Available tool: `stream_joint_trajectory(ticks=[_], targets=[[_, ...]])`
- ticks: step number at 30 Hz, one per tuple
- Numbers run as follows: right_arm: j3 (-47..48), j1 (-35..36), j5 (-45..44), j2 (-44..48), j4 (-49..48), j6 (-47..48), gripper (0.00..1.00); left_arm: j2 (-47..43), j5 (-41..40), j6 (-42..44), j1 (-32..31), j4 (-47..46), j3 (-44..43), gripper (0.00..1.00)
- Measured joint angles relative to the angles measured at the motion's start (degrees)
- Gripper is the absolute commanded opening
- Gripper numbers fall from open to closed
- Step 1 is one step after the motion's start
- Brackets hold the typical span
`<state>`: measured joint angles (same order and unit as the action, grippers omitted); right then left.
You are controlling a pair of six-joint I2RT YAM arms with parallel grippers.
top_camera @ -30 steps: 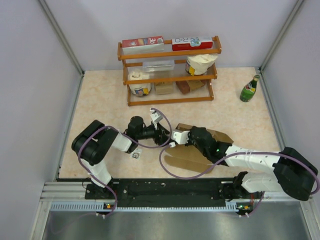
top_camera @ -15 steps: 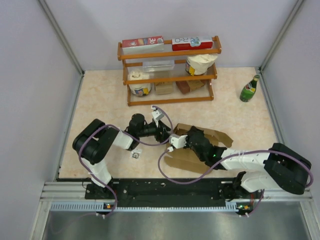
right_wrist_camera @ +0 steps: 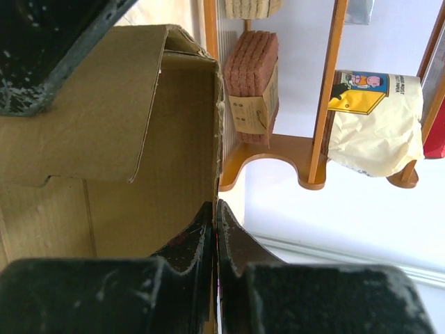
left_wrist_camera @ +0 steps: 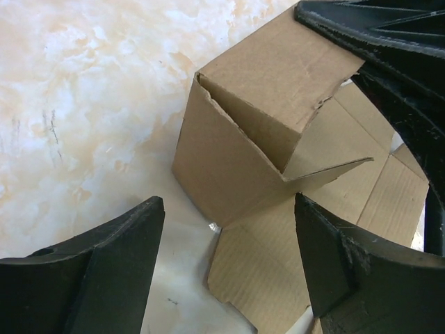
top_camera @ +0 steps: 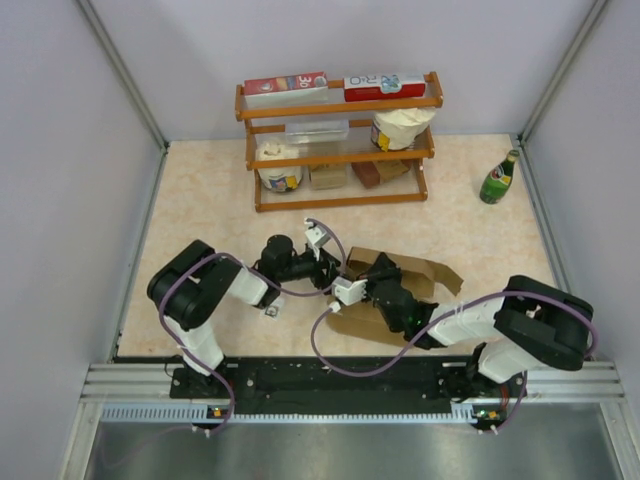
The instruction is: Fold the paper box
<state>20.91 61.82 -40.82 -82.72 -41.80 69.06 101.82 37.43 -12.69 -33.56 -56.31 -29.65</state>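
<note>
The paper box [top_camera: 432, 273] is a brown cardboard sheet, partly folded, lying mid-table with its walls raised. My right gripper [top_camera: 366, 287] is over its left end. In the right wrist view the right gripper [right_wrist_camera: 215, 217] is shut on a thin upright wall of the box [right_wrist_camera: 139, 160]. My left gripper [top_camera: 336, 268] is just left of the box. In the left wrist view the left gripper [left_wrist_camera: 229, 261] is open, low over the table. A folded corner of the box [left_wrist_camera: 229, 153] stands ahead of the fingers [left_wrist_camera: 104, 271], apart from them.
A wooden shelf [top_camera: 340, 152] stands at the back with red-and-white cartons [top_camera: 285, 86], tubs and a bag; its foot [right_wrist_camera: 278, 156] and a brown block [right_wrist_camera: 254, 76] show beyond the box. A green bottle [top_camera: 498, 178] stands at the back right.
My right arm has swung left and forward, turning its gripper almost on the spot. The left gripper has shifted only slightly.
</note>
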Motion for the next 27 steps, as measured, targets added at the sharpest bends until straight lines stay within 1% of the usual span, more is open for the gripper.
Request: stream_joint_trajectory(ticks=[5, 11, 22, 27], targets=[[-1.0, 1.0, -1.3, -0.3, -2.7, 0.9, 0.09, 0.0, -4.8, 0.0, -2.2, -0.9, 1.5, 0.81], [-1.8, 1.4, -2.4, -0.4, -3.6, 1.4, 0.14, 0.0, -12.1, 0.0, -4.5, -2.2, 2.2, 0.83], [-1.8, 1.6, -2.7, -0.4, -2.8, -1.2, 0.2, 0.1, -23.0, 0.5, -8.2, -4.7, 2.4, 0.84], [-1.7, 1.8, -2.6, -0.4, -1.4, -2.8, 0.22, 0.9, -29.4, 1.7, -10.9, -5.2, 2.4, 0.85]])
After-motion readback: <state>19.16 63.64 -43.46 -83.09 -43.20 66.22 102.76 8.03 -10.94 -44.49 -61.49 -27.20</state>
